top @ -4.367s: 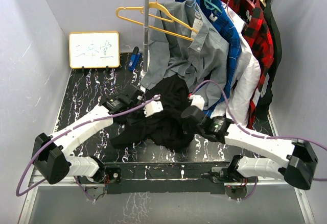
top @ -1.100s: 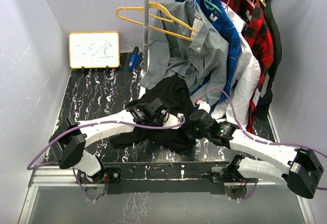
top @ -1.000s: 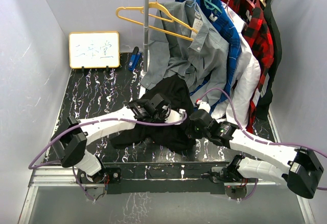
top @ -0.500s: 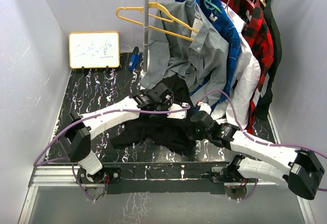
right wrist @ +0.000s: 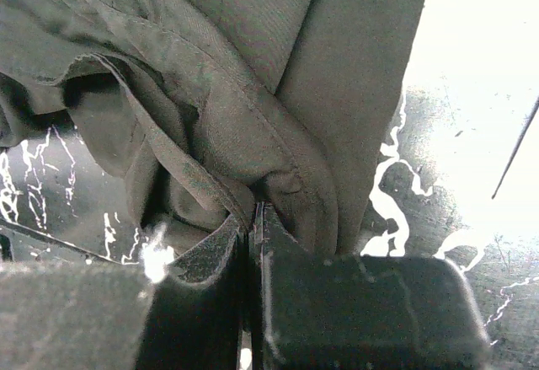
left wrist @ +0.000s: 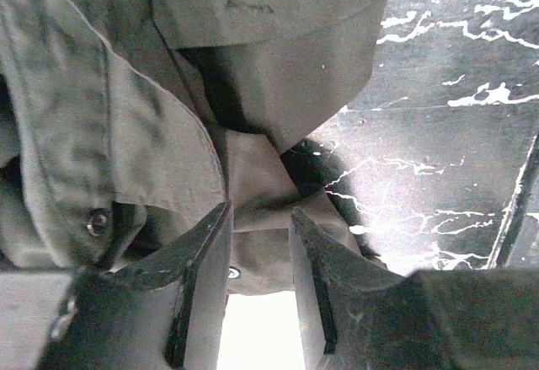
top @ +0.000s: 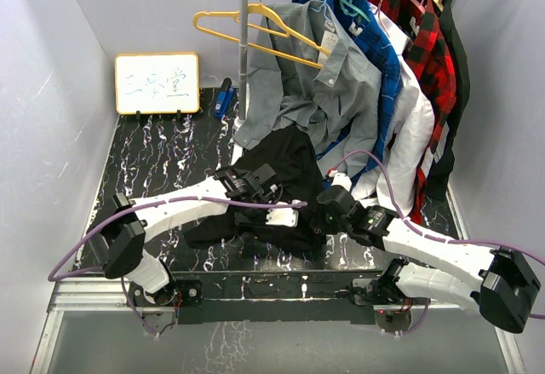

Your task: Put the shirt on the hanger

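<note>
Nearest us, well in front of the pole point(top: 244, 67), two arms reached in over the table point(top: 153, 157). The right gripper point(top: 328, 201) was clenched, its fingers point(right wrist: 210, 252) pressed together with a fold of the shirt point(right wrist: 253, 92) pinched at their tips. The left gripper point(top: 289, 215) stood left of it, part open. In the wrist view its two fingers point(left wrist: 206, 252) showed a clear gap, and the shirt point(left wrist: 168, 92) lay just past the tips of the left gripper point(left wrist: 259, 214). It gripped nothing, and we could not tell if it touched the cloth.

We counted one black shirt point(top: 285, 157), crumpled on the table in front of the pole. Its long axis ran from near left to far right, the far end rising toward the grey shirt point(top: 332, 93). We could not tell which way the collar pointed.

Farther back we counted one yellow hanger point(top: 247, 29), up beside the pole. Its long axis ran left to right, with the hook just right of the pole, one end left of it and the other to the right, against the grey shirt.

Right of the pole, as far as we could tell, five garments hung: grey, blue, white, red plaid and dark. One whiteboard point(top: 157, 83) stood left of the pole, and one small blue thing point(top: 224, 99) lay at the foot of the pole.
</note>
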You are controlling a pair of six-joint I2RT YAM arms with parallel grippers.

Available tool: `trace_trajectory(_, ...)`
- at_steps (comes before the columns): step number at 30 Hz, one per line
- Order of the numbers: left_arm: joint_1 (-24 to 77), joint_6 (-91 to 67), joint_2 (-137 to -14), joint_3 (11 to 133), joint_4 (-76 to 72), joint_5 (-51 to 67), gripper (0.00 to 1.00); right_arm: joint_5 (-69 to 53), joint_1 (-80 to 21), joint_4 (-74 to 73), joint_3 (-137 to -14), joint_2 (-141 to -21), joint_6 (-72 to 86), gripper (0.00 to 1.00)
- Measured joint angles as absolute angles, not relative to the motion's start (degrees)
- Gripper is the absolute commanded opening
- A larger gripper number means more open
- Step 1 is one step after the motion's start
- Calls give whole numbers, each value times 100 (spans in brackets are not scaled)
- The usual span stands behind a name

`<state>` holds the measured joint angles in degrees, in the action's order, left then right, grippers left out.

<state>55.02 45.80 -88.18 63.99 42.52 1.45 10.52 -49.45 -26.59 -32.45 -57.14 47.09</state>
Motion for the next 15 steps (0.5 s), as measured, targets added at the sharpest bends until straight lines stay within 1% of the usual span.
trace_trajectory(6,5505,4587,-8818,6027,3837,-58,33,1050,-4943,-2665,-3192,-5699,4764,0)
trace_trajectory(15,5505,4626,-8829,5988,3194,-283,31,1050,-4943,-2665,-3190,-5693,4814,0)
